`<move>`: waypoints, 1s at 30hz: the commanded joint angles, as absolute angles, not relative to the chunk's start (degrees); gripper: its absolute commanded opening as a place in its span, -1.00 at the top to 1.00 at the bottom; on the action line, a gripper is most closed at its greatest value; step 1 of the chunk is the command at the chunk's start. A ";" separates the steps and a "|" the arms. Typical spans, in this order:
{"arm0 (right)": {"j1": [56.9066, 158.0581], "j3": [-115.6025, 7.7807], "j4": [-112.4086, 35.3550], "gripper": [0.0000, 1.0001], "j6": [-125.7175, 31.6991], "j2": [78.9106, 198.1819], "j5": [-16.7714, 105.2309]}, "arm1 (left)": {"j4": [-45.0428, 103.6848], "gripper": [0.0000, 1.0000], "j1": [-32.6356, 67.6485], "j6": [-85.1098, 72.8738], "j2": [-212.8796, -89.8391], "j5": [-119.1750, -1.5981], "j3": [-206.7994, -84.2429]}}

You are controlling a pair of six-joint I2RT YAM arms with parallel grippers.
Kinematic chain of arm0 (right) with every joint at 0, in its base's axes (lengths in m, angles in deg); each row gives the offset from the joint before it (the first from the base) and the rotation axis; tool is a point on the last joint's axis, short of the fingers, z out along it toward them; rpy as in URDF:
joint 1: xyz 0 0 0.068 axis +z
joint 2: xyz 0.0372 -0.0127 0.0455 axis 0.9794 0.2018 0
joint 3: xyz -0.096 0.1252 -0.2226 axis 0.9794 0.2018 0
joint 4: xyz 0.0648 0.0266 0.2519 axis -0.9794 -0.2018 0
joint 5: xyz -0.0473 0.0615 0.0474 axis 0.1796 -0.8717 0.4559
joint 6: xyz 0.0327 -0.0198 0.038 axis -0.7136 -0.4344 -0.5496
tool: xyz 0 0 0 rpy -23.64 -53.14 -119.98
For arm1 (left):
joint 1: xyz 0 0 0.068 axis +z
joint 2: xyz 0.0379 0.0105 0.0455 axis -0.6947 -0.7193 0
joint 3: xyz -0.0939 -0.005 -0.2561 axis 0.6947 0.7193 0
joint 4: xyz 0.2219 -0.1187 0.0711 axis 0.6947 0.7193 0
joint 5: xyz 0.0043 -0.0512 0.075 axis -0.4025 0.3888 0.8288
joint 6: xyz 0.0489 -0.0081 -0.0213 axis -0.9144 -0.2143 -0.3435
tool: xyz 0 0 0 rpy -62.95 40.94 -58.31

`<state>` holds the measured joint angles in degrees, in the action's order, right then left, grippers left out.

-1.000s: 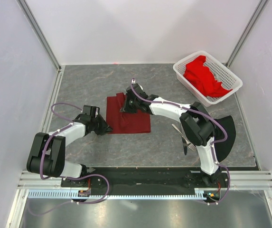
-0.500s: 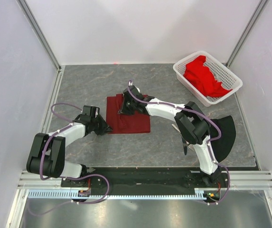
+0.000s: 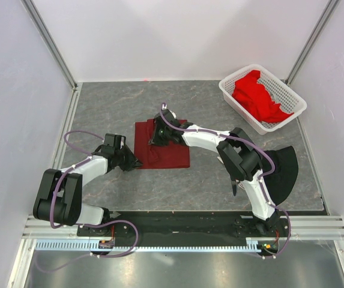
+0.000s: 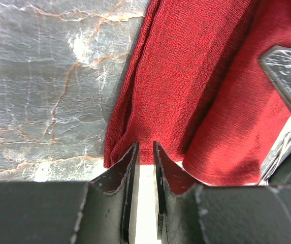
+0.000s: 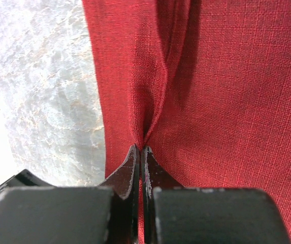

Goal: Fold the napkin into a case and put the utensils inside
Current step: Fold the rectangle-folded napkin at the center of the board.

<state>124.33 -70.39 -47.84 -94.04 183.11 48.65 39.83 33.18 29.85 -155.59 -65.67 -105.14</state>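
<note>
The dark maroon napkin (image 3: 170,155) lies flat in the middle of the table, partly folded, with a raised pleat along its far left part. My right gripper (image 3: 158,135) is shut on that pleat; in the right wrist view its tips (image 5: 140,150) pinch the ridge of cloth (image 5: 226,76). My left gripper (image 3: 135,161) sits at the napkin's near left corner. Its jaws (image 4: 145,147) stand a narrow gap apart, tips over the cloth's edge (image 4: 186,76), nothing clamped between them. Of the utensils, only silver bits and a dark knife-like end show from under the right arm.
A white lattice basket (image 3: 287,90) with bright red cloths stands at the back right. A black curved mat (image 3: 287,171) lies at the right beside the right arm. Metal frame posts and white walls close in the table.
The right gripper has moved a little to the left with the pinched fold, and the right arm's elbow followed. The left arm has not moved.
</note>
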 commanded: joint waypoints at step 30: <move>125.90 -78.46 -46.37 0.41 -93.11 188.59 44.93 | 43.37 0.35 33.28 31.70 -144.17 -60.75 -105.08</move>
